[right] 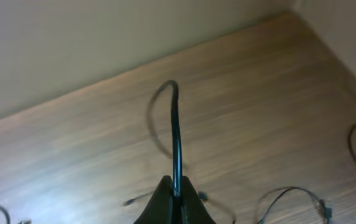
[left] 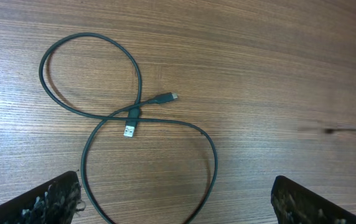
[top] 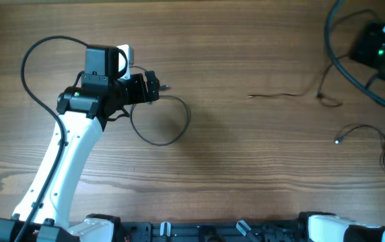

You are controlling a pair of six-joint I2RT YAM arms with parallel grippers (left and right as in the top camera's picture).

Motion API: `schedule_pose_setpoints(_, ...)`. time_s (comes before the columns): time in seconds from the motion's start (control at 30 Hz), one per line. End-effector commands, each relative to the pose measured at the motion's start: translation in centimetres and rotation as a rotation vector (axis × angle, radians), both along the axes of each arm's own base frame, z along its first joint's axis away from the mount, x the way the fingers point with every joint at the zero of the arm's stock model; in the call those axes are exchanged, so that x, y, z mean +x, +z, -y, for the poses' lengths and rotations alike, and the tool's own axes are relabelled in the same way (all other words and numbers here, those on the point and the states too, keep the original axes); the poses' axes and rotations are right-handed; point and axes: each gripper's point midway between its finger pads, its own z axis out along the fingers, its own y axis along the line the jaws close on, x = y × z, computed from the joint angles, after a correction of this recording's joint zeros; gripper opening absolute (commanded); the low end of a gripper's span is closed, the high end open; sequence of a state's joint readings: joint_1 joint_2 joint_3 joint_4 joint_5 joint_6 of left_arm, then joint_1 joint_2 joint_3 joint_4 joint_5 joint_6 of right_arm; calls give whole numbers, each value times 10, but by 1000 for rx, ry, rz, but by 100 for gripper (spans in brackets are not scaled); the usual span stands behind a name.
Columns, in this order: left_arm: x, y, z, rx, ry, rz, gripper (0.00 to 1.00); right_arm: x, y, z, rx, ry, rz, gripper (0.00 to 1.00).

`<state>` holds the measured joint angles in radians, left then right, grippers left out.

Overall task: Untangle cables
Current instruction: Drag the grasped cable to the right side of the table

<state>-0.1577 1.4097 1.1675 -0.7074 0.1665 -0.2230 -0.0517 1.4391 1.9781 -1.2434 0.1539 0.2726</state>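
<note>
Left claw (left: pixel 175 193): jaws spread wide, holding nothing, hovering over the looped cable (left: pixel 128 115). Its fingers (left: pixel 60 199) show only at the bottom corners of the left wrist view.

Looped cable: flat on the table (top: pixel 246 175), left of centre, laid in a figure eight. In the left wrist view its long axis runs from upper left to lower right, and the lower loop passes off the bottom edge. Both ends sit at the crossing. The flat metal plug (left: pixel 130 130) points toward the bottom of the view. The smaller plug (left: pixel 167 97) points right and slightly up.

Right claw (right: pixel 175 190): pinched shut on the held cable (right: pixel 177 134). That cord rises straight from between the fingers, away from the camera, and bends over to the left at its top. The view is blurred.

Thin cable (top: pixel 283 96): right of centre, stretched roughly left to right. Fourth cable (top: pixel 362 128): near the right edge, arched, its small end low on the left.
</note>
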Motion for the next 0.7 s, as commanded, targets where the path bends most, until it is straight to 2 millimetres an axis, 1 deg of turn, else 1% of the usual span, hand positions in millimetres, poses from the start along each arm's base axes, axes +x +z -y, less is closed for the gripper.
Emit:
schedule_pose_setpoints(0.0,0,9,2,-16,-8,19,100,22,2,11,-6,2,43,4)
schedule_pose_setpoints(0.03,0,9,2,-16,-8,19,100,31,2,16,-8,-8,57,4)
schedule_pose_setpoints(0.07,0,8,2,-18,-10,18,100,48,-1,23,-9,-21,74,4)
schedule_pose_setpoints(0.1,-1,8,3,-21,-12,14,100,74,-13,35,-7,-45,79,4)
schedule_pose_setpoints(0.17,-2,7,3,-20,-12,7,100,110,-38,53,-12,-69,67,4)
schedule_pose_setpoints(0.23,-4,6,3,-18,-13,-4,100,143,-71,77,-12,-107,45,4)
schedule_pose_setpoints(0.27,-6,5,5,-17,-19,-9,100,160,-86,94,-12,-132,45,4)
schedule_pose_setpoints(0.3,-6,5,6,-17,-24,-9,100,168,-93,105,-14,-149,50,4)
schedule_pose_setpoints(0.33,-7,5,10,-17,-35,-8,100,174,-97,124,-26,-179,55,4)
schedule_pose_setpoints(0.37,-8,5,13,-17,-42,-8,100,174,-97,141,-44,-221,55,4)
schedule_pose_setpoints(0.4,-9,5,17,-17,-54,-7,100,169,-92,176,-88,-281,52,4)
schedule_pose_setpoints(0.43,-11,5,23,-17,-72,-6,100,156,-84,208,-120,-338,52,4)
schedule_pose_setpoints(0.47,-12,6,29,-17,-90,-4,100,140,-79,238,-128,-403,59,4)
schedule_pose_setpoints(0.5,-12,8,37,-16,-116,12,100,104,-71,285,-100,-500,59,4)
schedule_pose_setpoints(0.53,-9,11,44,-19,-134,37,100,83,-72,307,-45,-532,63,4)
schedule_pose_setpoints(0.57,-5,16,48,-25,-143,67,100,70,-73,322,13,-528,83,4)
schedule_pose_setpoints(0.6,1,22,54,-34,-154,105,100,50,-75,341,75,-546,103,4)
schedule_pose_setpoints(0.63,3,25,58,-39,-161,123,100,40,-77,351,103,-551,112,4)
schedule_pose_setpoints(0.67,3,27,61,-42,-169,133,100,34,-81,356,134,-562,115,4)
